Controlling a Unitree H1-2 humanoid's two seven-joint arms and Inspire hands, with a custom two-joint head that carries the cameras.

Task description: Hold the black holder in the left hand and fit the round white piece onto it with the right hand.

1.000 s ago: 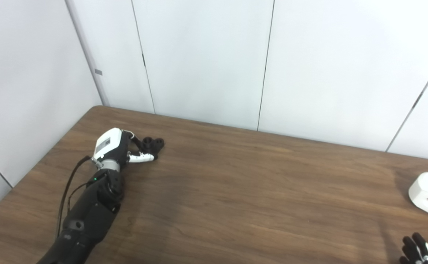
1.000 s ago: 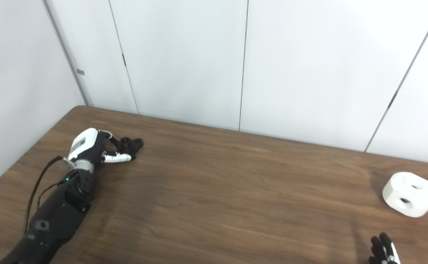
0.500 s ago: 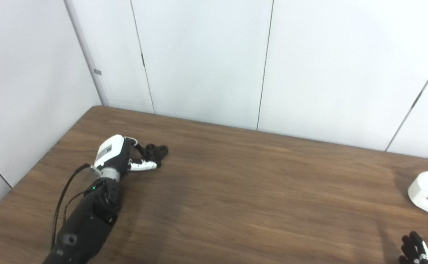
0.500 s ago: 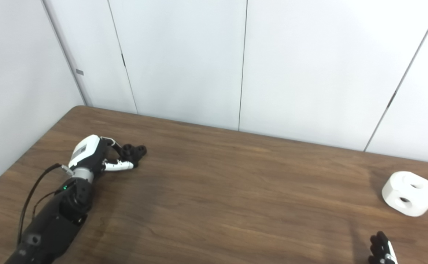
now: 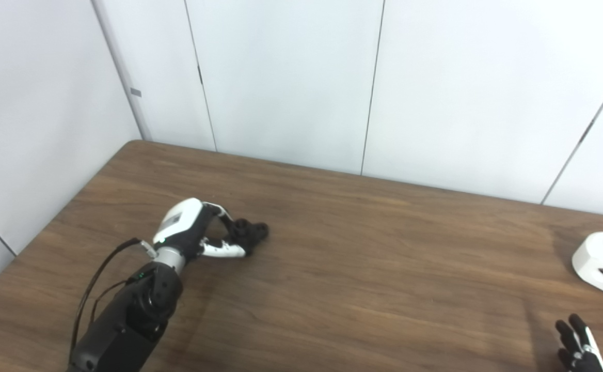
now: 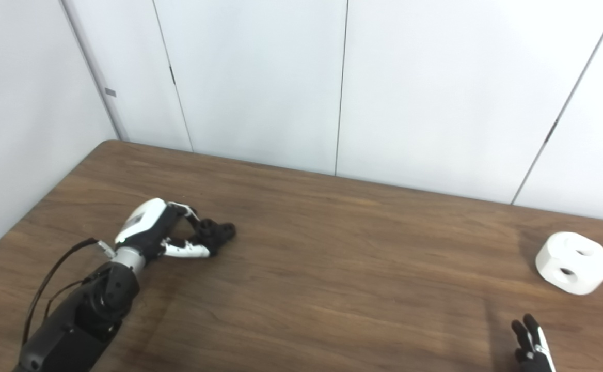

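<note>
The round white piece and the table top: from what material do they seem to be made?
Round white piece: probably plastic, matte; even white, no gloss, neat round holes. Table: wood or wood-look laminate, smooth; brown grain streaks. Which one, the pictures cannot settle.

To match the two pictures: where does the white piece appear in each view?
Left eye view: white piece at the right edge, on the table.
Right eye view: further in from the right edge.
Shared landmark: the right hand, below it in both.
</note>
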